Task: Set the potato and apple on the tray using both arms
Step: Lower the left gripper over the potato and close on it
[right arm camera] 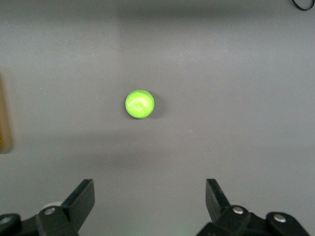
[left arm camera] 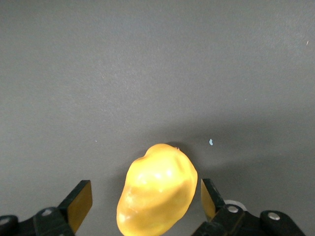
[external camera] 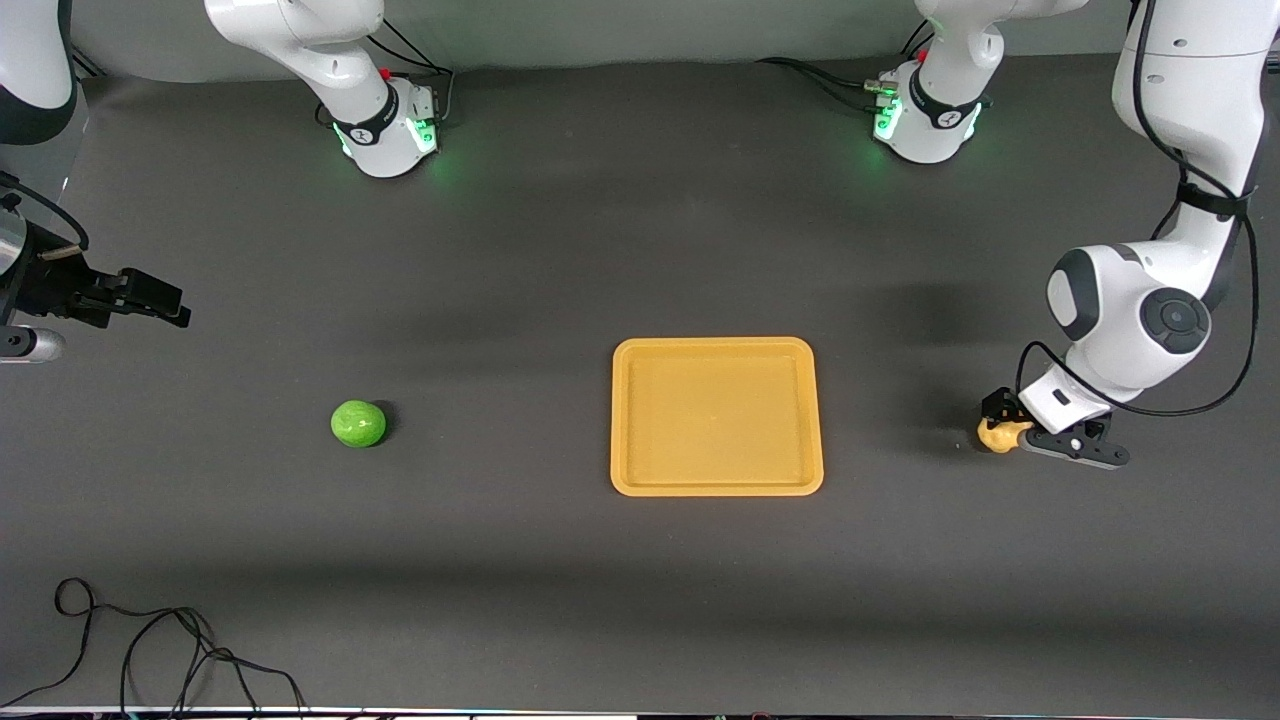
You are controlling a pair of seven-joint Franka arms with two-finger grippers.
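- The dark grey matte worktop [external camera: 560,260] carries three task things: one tray, one apple, one potato; no readable writing shows on them.
- Two white jointed arms: the left arm [external camera: 1150,300] reaches down at its end of the worktop, the right arm [external camera: 300,50] waits.
- The flat rectangular orange-yellow plastic tray [external camera: 716,485] lies empty mid-worktop, between the two fruits.
- The left gripper [external camera: 1003,424] is low at the potato, fingers [left arm camera: 78,202] spread either side, not touching.
- The right gripper [external camera: 150,300] hovers at its end, fingers [right arm camera: 83,196] spread.
- A thin black cable [external camera: 150,640] loops nearest the front camera.
- The round glossy bright-green apple [external camera: 358,423] sits alone toward the right arm's end.
- The lumpy yellow-tan potato [external camera: 998,436] rests on the worktop.
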